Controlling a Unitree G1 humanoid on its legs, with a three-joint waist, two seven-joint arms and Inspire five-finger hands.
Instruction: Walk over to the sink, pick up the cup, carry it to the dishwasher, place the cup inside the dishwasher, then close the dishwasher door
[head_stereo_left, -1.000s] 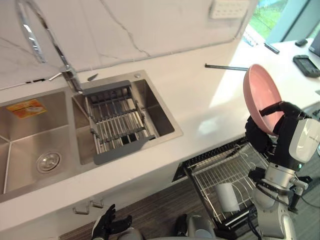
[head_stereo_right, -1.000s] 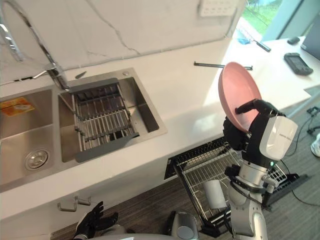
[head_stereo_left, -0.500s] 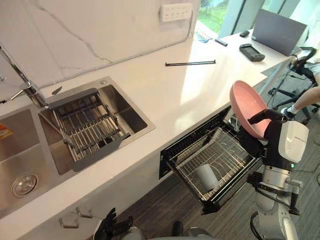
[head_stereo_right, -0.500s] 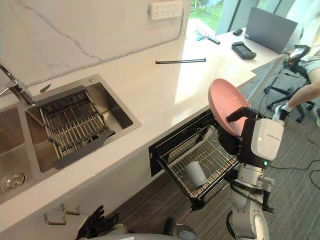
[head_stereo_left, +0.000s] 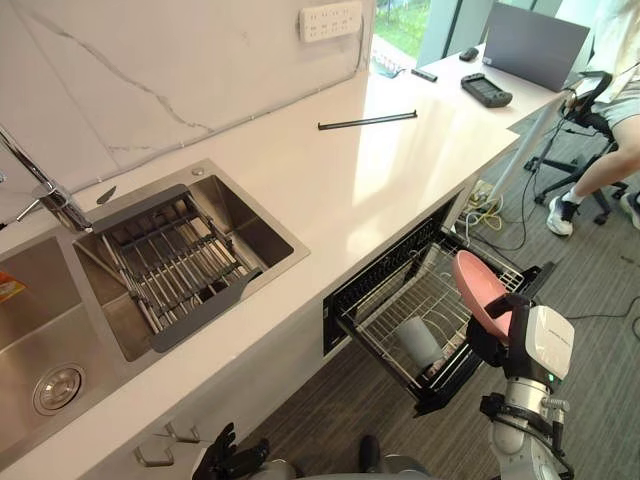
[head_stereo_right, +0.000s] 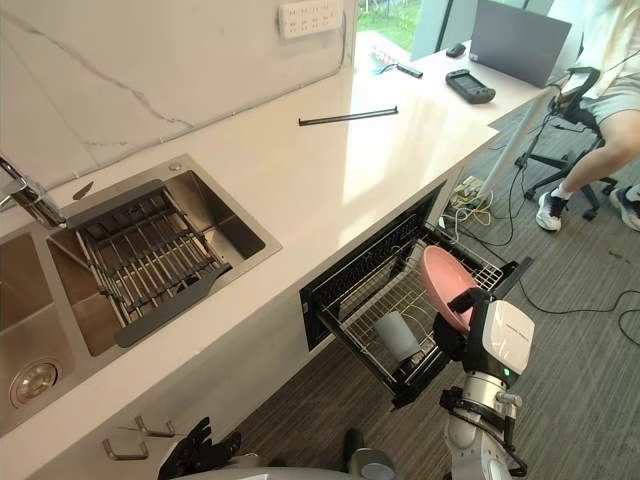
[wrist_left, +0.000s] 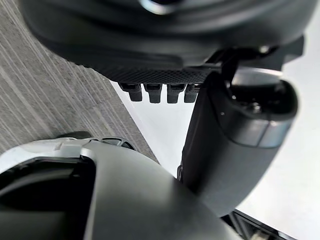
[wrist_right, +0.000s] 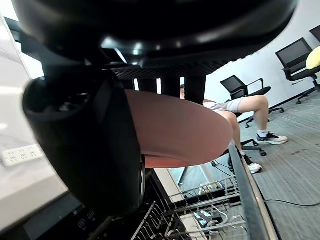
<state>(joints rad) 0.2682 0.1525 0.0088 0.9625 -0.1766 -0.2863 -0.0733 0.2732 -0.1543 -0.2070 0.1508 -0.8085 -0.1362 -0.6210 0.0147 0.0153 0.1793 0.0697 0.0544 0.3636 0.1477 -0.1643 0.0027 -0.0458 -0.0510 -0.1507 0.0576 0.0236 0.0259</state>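
While the right hand (head_stereo_left: 492, 342) is gripping a pink plate (head_stereo_left: 476, 288) near its lower rim, thumb on one face and fingers clamped against the other, it is holding the plate on edge just above the pulled-out dishwasher rack (head_stereo_left: 385, 352). The cup (head_stereo_left: 420, 343) is resting tilted inside that rack (close beside the plate, in neither hand). The left hand (head_stereo_left: 228, 460) is hanging low before the cabinet front below the sink (head_stereo_left: 255, 225), fingers loosely apart and gripping nothing

Laptop (head_stereo_left: 535, 45), black rod (head_stereo_left: 367, 121), seated person (head_stereo_right: 615, 40)
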